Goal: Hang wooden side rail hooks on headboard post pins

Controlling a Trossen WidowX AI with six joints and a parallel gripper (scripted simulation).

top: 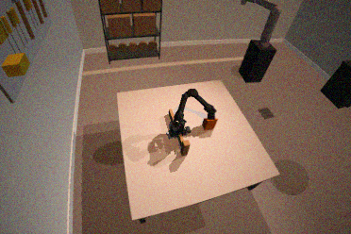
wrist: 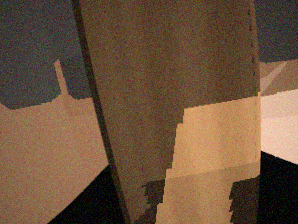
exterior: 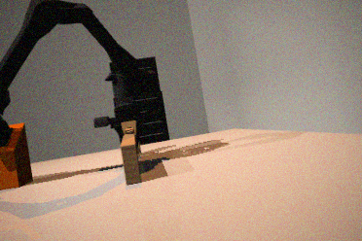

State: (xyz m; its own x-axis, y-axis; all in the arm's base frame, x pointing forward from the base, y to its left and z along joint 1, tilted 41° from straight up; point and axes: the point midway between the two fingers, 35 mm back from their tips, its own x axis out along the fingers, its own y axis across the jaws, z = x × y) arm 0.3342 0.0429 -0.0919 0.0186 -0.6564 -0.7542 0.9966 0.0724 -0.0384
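Note:
The wooden side rail (top: 171,115) (exterior: 130,163) (wrist: 165,65) runs lengthwise under the arm. Its far end stands on the table in the exterior view. My gripper (top: 177,132) (exterior: 137,137) (wrist: 170,149) points down and is shut on the rail, which fills the middle of the wrist view between the black fingers. The headboard post (top: 185,147) stands at the rail's other end in the top view, very close to it or touching. The steel hooks, the slot and its pins cannot be made out clearly, so whether the hooks sit on the pins is not visible.
The orange block at the arm's base (top: 209,124) (exterior: 16,160) stands on the pale table (top: 236,158) (exterior: 268,188). A shelf rack with boxes (top: 131,24) is by the back wall. Another arm on a black pedestal (top: 257,61) stands beyond the table.

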